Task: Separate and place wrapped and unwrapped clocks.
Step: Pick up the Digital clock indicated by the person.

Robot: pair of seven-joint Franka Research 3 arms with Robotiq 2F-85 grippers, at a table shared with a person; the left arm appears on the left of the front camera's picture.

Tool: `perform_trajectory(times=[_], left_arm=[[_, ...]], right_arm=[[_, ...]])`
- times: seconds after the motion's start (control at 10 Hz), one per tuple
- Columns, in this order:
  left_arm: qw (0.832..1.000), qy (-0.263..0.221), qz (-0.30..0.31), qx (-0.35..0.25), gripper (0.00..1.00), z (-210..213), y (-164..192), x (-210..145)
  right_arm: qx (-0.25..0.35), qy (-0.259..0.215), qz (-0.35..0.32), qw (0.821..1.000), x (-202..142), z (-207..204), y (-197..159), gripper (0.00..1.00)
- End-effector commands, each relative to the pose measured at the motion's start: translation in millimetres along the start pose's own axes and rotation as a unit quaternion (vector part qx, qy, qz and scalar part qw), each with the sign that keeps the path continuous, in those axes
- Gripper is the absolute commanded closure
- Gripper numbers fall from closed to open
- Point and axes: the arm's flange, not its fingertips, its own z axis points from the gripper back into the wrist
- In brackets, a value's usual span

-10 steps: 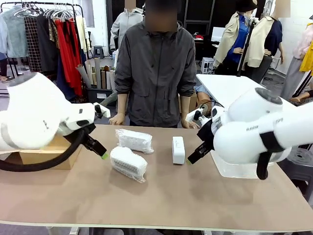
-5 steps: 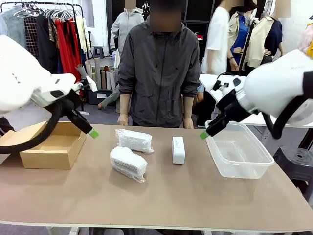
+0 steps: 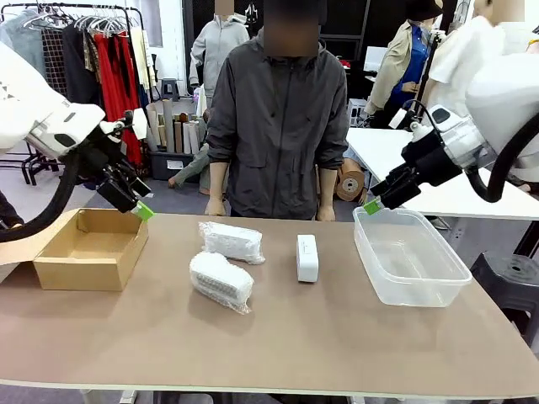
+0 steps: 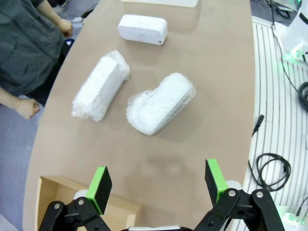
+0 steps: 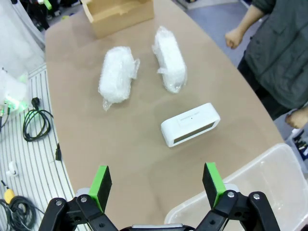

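Left gripper [image 4: 158,183] and right gripper [image 5: 156,182] both hang high, jaws wide apart, empty. Two wrapped clocks [image 3: 232,241] mid-table, bare clock [image 3: 307,257] just right of them. Cardboard box [image 3: 84,273] left, plastic tub [image 3: 413,295] right. I'd take the wrapped ones with the left, pinching across the short width, on the block rather than loose film.

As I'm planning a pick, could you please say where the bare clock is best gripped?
Probably mid-length, from above, jaws across the two long flat sides of the bare clock: it stands free, narrow that way, with rounded ends.
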Motion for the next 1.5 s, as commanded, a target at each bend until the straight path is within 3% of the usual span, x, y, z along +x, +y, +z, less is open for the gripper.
perform_trajectory(times=[0.0, 0.1, 0.5, 0.6, 1.0, 1.4], left_arm=[[0.999, -0.006, 0.014, 0.03, 0.0, -6, 6, 6], [1.0, 0.0, 0.0, 0.0, 0.0, 0, 0, 0], [1.0, 0.011, 0.006, 0.007, 0.0, -3, 1, 2], [1.0, 0.002, 0.002, 0.001, 0.0, 4, 6, 2], [0.996, -0.049, -0.073, -0.027, 0.0, 27, 37, -4], [0.993, -0.055, -0.1, -0.02, 0.0, 36, 66, -14]], right_arm=[[-0.001, -0.017, 0.006, 1.0, 2, -7, -9, 0.0], [0.0, 0.0, 0.0, 1.0, 0, 0, 0, 0.0], [-0.006, 0.01, 0.002, 1.0, -1, -2, -2, 0.0], [-0.044, 0.008, 0.017, 0.999, 0, -1, -15, 0.0], [0.048, -0.08, 0.055, 0.994, 9, 21, -42, 0.0], [0.06, -0.111, 0.077, 0.989, 11, 32, -61, 0.0]])
